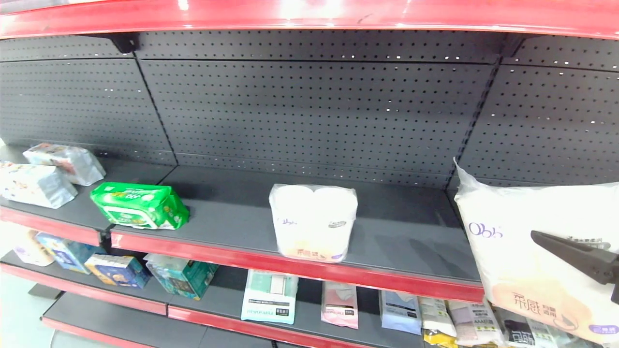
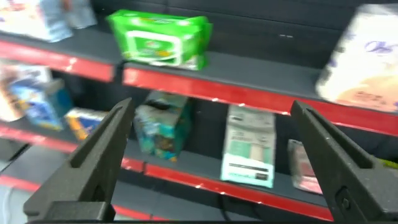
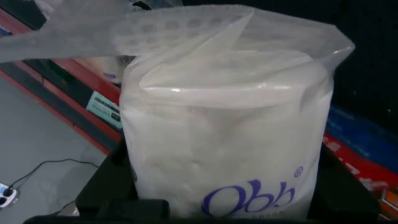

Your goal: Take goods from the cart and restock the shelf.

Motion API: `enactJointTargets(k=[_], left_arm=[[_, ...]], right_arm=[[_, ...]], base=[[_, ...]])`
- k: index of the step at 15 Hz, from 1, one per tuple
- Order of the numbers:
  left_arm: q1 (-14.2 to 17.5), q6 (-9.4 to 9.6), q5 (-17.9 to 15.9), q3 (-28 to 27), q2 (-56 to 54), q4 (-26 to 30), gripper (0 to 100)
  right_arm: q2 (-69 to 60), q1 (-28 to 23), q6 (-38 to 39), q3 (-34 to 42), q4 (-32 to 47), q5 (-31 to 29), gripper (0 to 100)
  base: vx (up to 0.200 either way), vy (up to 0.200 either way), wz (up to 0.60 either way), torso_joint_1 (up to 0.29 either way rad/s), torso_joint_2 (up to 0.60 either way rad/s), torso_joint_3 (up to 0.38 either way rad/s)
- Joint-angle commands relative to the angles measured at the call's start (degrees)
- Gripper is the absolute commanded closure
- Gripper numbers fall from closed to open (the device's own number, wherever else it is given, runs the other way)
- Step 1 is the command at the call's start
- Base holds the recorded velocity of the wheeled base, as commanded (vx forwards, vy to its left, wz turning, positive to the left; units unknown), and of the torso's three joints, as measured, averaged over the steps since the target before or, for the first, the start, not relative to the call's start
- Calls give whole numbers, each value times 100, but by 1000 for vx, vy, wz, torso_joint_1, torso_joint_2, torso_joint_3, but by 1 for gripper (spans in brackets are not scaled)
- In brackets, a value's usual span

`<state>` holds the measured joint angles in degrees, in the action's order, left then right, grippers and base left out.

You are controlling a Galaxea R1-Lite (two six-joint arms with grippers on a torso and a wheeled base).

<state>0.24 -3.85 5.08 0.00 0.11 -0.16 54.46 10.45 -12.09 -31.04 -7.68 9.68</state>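
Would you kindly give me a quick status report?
Left gripper open. Right gripper shut on tissue pack, at right end of shelf. Roll pack stands mid-shelf.

Shelf (image 1: 232, 208) with roll pack (image 1: 313, 222), green pack (image 1: 140, 205)

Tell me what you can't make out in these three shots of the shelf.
- Head view: the held roll pack is cut off by the right and bottom edges, and it covers some of the lower-shelf packets.
- Right wrist view: the same pack hides most of the shelf behind it.
- Left wrist view: blur smears the green pack, so its print is unreadable.
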Motion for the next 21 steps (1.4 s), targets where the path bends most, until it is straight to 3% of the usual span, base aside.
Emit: enactJointTargets(k=[1, 6, 8, 13, 17, 21], left_arm=[[2, -1, 1, 0, -2, -2, 0], [2, -1, 1, 0, -2, -2, 0], [2, -1, 1, 0, -2, -2, 0], [2, -1, 1, 0, -2, -2, 0], [2, -1, 1, 0, -2, -2, 0], [2, -1, 1, 0, -2, -2, 0]], right_arm=[[-23, 1, -4, -25, -5, -1, 100], [382, 203, 40, -412, -172, 25, 100], [1155, 458, 410, -429, -1227, 25, 100], [2491, 502, 743, -438, -2712, 728, 100], [3326, 449, 840, -438, -3609, 904, 100], [3906, 414, 840, -640, -3890, 1141, 100]], base=[[0, 0, 0, 0, 0, 0], [0, 0, 0, 0, 0, 0], [0, 0, 0, 0, 0, 0], [0, 0, 0, 0, 0, 0], [0, 0, 0, 0, 0, 0], [0, 0, 0, 0, 0, 0]])
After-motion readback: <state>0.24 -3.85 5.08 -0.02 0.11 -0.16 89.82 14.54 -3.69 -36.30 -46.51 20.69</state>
